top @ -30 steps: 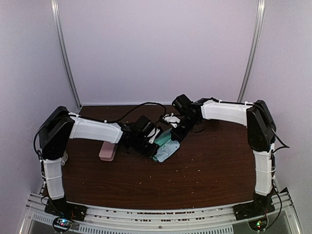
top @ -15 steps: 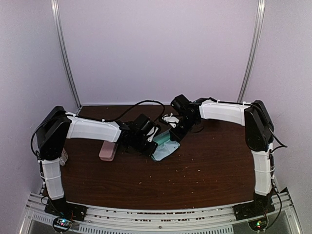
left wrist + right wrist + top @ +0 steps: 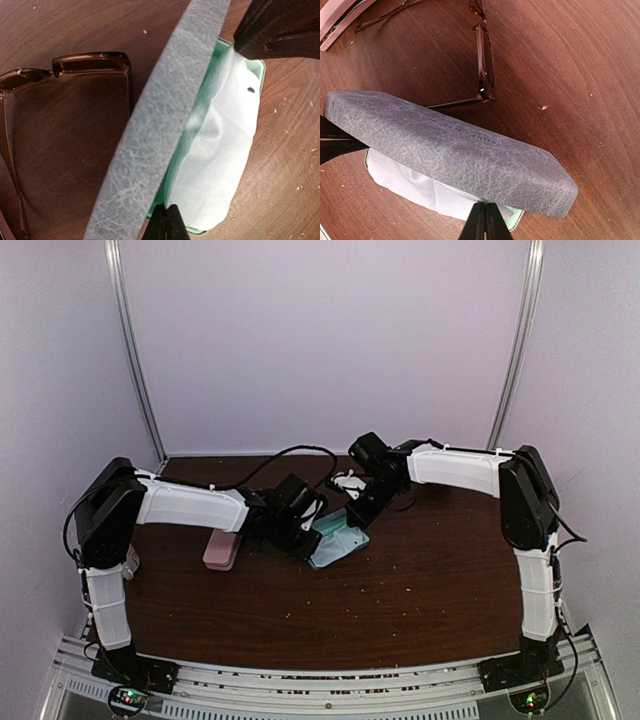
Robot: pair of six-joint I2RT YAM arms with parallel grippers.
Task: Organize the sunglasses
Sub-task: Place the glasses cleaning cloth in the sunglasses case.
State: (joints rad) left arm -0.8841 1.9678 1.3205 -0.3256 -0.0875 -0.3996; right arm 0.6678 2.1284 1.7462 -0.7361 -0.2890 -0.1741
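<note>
Toward the worktop's [image 3: 400, 610] far edge, saw glasses [image 3: 90, 57] lengthwise beyond lid [image 3: 155, 125] from left gripper [image 3: 166, 222] and right gripper [image 3: 484, 220], both closed tight, grip unclear.

The left arm [image 3: 190, 505] and right arm [image 3: 460, 468] have white shells on their long links and bulky black housings at the joints. A black cable [image 3: 290, 451] loops behind the claws. The left claw [image 3: 167, 222] and right claw [image 3: 484, 220] taper to thin black tips. Far in front of them are black bases [image 3: 135, 670] with small coloured lights.
</note>
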